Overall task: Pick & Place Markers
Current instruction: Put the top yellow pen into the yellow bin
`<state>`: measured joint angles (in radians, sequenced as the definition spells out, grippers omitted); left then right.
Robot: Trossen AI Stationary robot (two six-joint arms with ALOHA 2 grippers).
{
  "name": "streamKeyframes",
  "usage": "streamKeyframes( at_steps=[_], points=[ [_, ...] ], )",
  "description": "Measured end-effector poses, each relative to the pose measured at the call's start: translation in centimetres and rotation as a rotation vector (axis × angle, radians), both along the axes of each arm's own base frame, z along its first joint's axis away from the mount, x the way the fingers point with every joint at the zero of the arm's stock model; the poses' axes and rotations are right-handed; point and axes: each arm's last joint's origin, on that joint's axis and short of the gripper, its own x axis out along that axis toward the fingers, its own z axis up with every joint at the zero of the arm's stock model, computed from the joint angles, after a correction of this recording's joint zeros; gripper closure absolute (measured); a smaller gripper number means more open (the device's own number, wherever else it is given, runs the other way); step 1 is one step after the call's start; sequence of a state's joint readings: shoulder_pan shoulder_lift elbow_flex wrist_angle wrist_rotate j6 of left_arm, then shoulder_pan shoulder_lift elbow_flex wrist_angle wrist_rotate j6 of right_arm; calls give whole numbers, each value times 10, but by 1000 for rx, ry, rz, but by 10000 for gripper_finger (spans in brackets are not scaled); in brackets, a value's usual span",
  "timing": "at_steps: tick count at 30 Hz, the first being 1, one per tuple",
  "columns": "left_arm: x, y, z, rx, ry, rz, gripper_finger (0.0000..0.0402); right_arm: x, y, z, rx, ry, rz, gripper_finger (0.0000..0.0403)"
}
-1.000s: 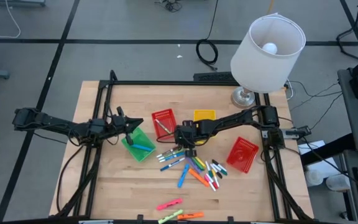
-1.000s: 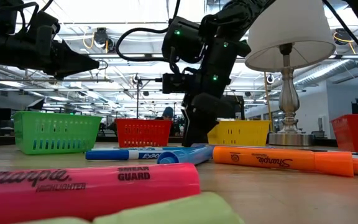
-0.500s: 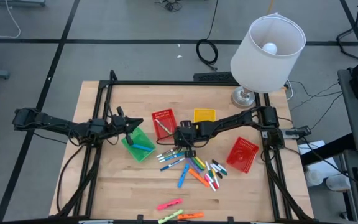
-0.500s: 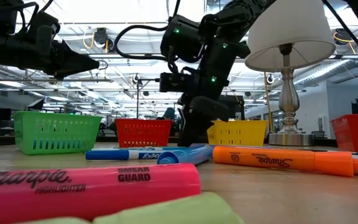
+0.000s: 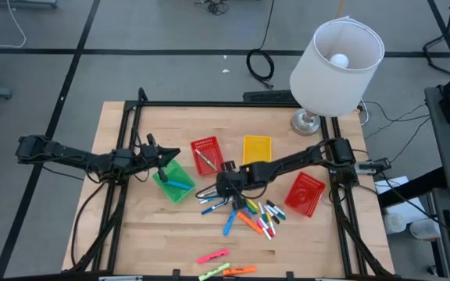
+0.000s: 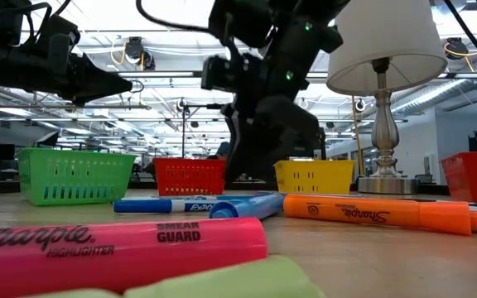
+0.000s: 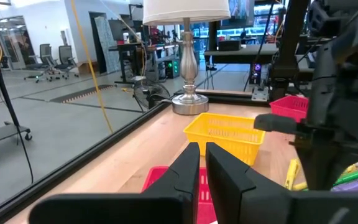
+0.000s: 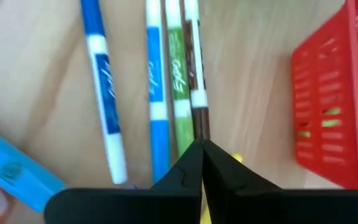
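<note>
Several markers in blue, green, orange and other colours lie in a heap mid-table. My right gripper hangs over the heap's left part, slanting down, shut. A bit of a yellow marker shows beside its fingertips. Below it, blue, green and dark markers lie flat on the wood. My left gripper waits level above the green basket, shut with nothing in it. My right gripper is shut on nothing; a yellow marker's end shows beside the fingertips. The fingers come from above, slanting down. They hide the rest of the marker. The marker is on the table.
A red basket holding a marker and a yellow basket stand behind the heap, and another red basket lies to its right. A lamp stands at the far right. Pink, orange and green highlighters lie by the near edge.
My right gripper has come away from the red and yellow baskets toward the table's near edge, rising a little and turning slightly, and now hangs over the marker heap. The yellow basket now shows whole from above.
</note>
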<state>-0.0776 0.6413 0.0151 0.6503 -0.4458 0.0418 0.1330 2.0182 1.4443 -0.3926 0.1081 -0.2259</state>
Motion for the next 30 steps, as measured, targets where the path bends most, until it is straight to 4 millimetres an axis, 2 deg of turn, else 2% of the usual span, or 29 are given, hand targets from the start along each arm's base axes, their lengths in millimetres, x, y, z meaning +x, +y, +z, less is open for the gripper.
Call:
streamKeyframes(
  at_steps=[4, 10, 21, 25, 30],
  points=[
    [0, 0, 0, -1, -1, 0, 364, -2, -2, -1, -42, 19, -49, 401],
    [0, 0, 0, 0, -1, 0, 364, -16, -5, -7, -54, 172, -124, 398],
    [0, 0, 0, -4, -2, -1, 364, -21, -3, -8, -21, 205, -201, 299],
    [0, 0, 0, -3, -1, -1, 364, -23, -4, -8, -22, 227, -223, 289],
    [0, 0, 0, -2, 1, -1, 364, -25, -3, -9, -22, 244, -227, 299]
  ],
)
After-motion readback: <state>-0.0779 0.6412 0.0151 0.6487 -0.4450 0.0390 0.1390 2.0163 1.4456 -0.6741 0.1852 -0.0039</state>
